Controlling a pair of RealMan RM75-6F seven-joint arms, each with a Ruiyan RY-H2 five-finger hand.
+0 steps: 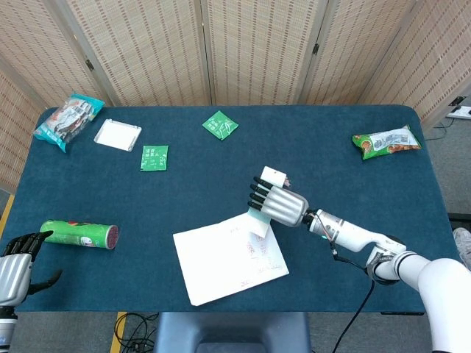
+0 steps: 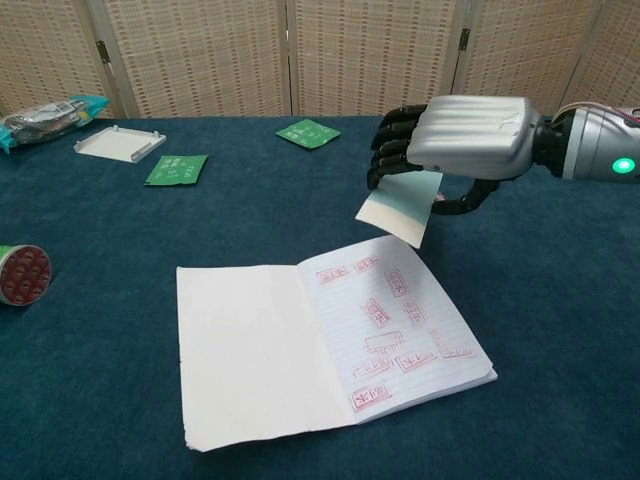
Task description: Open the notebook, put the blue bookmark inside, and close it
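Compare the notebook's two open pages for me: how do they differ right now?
The left page is blank; the right page is lined and carries red stamp marks. The right hand holds the blue bookmark above the right page, nothing over the left. Both lie flat on the table.

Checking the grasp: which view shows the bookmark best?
Chest view: the bookmark hangs clear below the right hand, above the open notebook. In the head view, the hand covers its middle, leaving both ends showing.
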